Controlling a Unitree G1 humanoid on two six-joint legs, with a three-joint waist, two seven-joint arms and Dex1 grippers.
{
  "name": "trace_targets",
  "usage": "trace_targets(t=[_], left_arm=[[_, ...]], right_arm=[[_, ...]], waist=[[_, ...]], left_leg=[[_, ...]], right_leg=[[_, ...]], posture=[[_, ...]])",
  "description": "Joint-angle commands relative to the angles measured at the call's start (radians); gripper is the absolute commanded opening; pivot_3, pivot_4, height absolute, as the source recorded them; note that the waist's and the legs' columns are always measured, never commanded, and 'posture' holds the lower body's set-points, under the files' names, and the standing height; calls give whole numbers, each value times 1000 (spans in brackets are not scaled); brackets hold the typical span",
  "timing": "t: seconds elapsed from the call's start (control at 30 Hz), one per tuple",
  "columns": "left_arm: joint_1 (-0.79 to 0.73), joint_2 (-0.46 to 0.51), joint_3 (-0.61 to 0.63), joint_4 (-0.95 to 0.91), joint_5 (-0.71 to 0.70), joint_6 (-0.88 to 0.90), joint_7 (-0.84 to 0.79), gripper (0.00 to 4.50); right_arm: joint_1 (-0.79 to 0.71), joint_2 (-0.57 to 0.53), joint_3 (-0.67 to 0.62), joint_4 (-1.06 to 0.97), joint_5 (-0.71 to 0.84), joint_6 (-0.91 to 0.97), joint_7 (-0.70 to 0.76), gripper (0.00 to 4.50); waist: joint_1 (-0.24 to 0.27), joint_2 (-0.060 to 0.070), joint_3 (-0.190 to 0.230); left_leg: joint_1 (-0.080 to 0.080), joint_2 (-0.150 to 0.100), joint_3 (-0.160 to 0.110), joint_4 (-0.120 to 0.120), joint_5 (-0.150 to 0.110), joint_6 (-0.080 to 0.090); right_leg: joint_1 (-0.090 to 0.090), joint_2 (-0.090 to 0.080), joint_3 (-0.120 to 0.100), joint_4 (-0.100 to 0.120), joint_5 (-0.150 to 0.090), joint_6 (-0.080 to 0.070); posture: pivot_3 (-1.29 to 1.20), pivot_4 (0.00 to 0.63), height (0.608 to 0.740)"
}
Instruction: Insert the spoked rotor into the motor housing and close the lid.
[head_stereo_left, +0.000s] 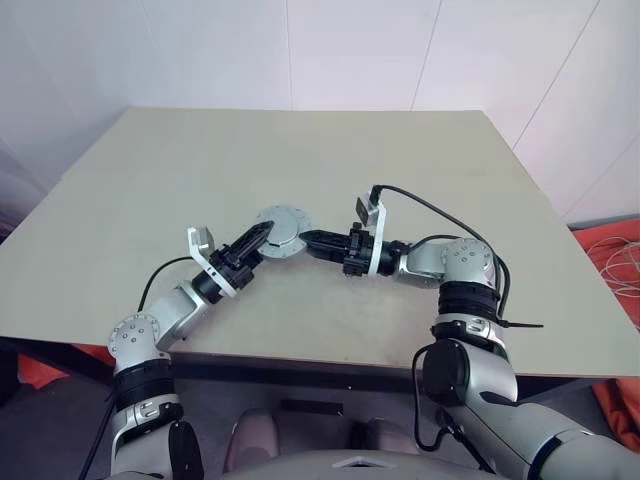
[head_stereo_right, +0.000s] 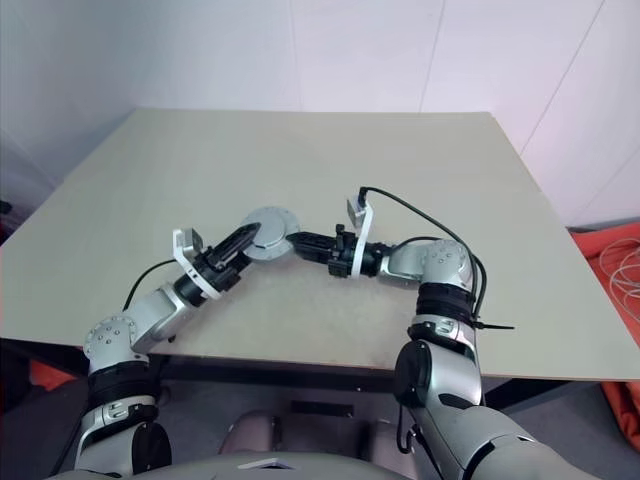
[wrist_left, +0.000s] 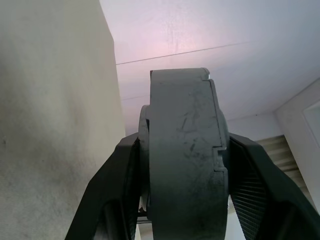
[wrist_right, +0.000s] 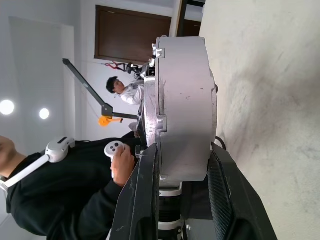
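I hold the motor housing (head_stereo_left: 281, 230) up above the table (head_stereo_left: 470, 200), nearer its front edge, my right gripper (head_stereo_left: 312, 241) and left gripper (head_stereo_left: 262, 234) both clamped on its rim (steadier for assembly).

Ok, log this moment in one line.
motor housing: assembled, held above table | left pincer: gripping | right pincer: gripping

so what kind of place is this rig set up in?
Looks like an indoor robotics lab or teleoperation room. A bare beige table stands against plain white walls. The right wrist view shows a person holding a handheld controller, and a dark wooden door behind.
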Motion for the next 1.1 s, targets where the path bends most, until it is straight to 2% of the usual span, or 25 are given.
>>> trace_targets(t=[0.03,0.1,0.23,0.43,0.73,0.8,0.97,1.1], left_arm=[[-4,8,-13,-36,-30,-12,-6,2067],[-3,12,-19,-32,-30,-14,-7,2067],[-5,18,-28,-26,-30,-19,-13,2067],[-7,27,-37,-21,-34,-25,-18,2067],[-11,57,44,-27,-65,-117,-21,2067],[-28,65,95,-14,-32,-216,-15,2067],[-87,94,185,98,143,-535,14,2067],[-136,111,220,189,219,-662,42,2067]], right_arm=[[-29,25,-38,-36,75,-8,30,1114],[-4,24,8,-85,56,-37,32,1114],[12,31,30,-94,32,-90,9,2470],[16,40,8,-64,47,-31,-13,4483],[35,-13,12,-15,-7,-53,-48,4500],[43,-47,57,-34,-28,-78,-39,4500],[77,-148,263,-137,-111,-234,34,4500],[61,-208,325,-195,-112,-285,91,4500]], waist=[[0,0,0],[0,0,0],[-2,0,0],[-2,0,0],[-3,0,0],[-4,0,0],[-5,-1,0],[-2,-2,0]], left_leg=[[0,0,0,0,0,0],[0,0,0,0,0,0],[0,0,0,0,0,0],[1,0,0,2,0,0],[1,0,-1,3,0,0],[1,0,-1,3,0,0],[1,1,-1,3,0,0],[2,0,-1,4,0,1]], right_leg=[[0,0,0,0,0,0],[0,0,0,0,0,0],[0,0,0,0,0,1],[1,0,0,0,0,2],[2,0,0,1,0,2],[2,0,0,1,0,2],[5,0,0,1,-2,6],[5,0,0,0,-1,8]], posture=[[0,0,740],[0,0,740],[0,0,740],[0,0,740],[0,0,740],[0,0,740],[0,0,740],[0,0,740]])
